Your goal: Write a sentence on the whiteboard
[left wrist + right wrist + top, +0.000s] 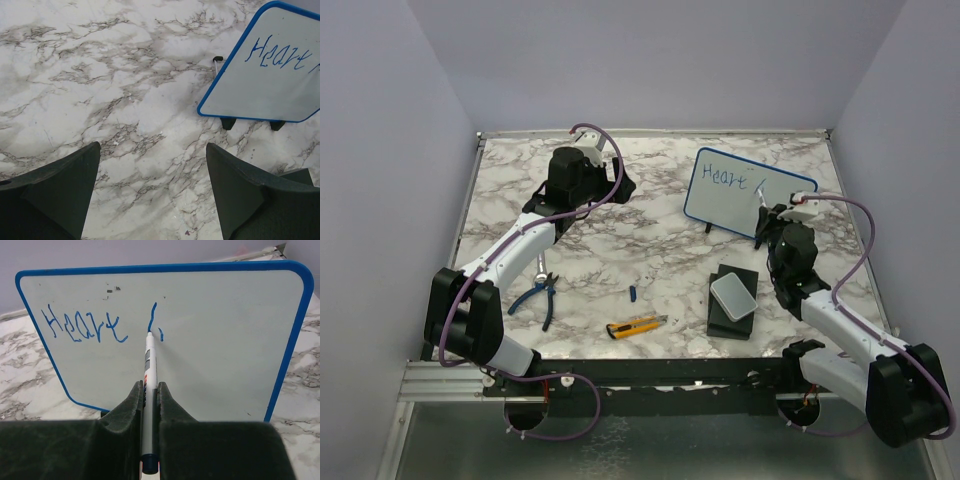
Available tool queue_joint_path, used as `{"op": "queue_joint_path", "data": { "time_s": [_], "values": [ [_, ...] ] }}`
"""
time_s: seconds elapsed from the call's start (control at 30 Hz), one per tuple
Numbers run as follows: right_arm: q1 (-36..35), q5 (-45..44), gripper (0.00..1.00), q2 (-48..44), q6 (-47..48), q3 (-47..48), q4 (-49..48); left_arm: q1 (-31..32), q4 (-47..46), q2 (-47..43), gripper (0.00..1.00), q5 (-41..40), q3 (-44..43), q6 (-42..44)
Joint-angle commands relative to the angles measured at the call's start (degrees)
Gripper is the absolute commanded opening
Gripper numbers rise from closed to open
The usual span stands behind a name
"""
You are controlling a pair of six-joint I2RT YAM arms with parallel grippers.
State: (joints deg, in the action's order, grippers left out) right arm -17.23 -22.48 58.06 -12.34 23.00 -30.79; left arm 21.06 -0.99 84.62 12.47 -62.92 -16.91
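Note:
The whiteboard (748,192), white with a thin blue frame and black feet, stands tilted at the back right; it also shows in the left wrist view (270,75) and the right wrist view (220,355). The sentence (82,326) in blue marker reads "Heart", with a fresh slanted stroke (155,320) after it. My right gripper (150,387) is shut on a white marker (149,370) whose tip touches the board just below that stroke. In the top view the right gripper (767,222) is at the board's right half. My left gripper (152,150) is open and empty above the marble, left of the board.
A pale grey rounded box (732,297) lies on a black block (732,302) in front of the board. A yellow utility knife (634,326), a small blue cap (632,292) and blue-handled pliers (542,293) lie near the front. Walls enclose the marble table (650,250).

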Motion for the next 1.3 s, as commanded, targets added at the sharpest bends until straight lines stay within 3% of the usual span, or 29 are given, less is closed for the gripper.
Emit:
{"op": "queue_joint_path", "data": {
  "time_s": [0.0,1.27],
  "values": [
    [0.1,-2.7,0.0,-0.8,0.8,1.1,-1.5,-0.4,-0.7,-1.5,0.87,1.2,0.3,-0.2],
    [0.1,-3.3,0.0,-0.1,-3.0,-0.8,3.6,-0.4,-0.7,-2.1,0.87,1.1,0.2,-0.2]
  ]
}}
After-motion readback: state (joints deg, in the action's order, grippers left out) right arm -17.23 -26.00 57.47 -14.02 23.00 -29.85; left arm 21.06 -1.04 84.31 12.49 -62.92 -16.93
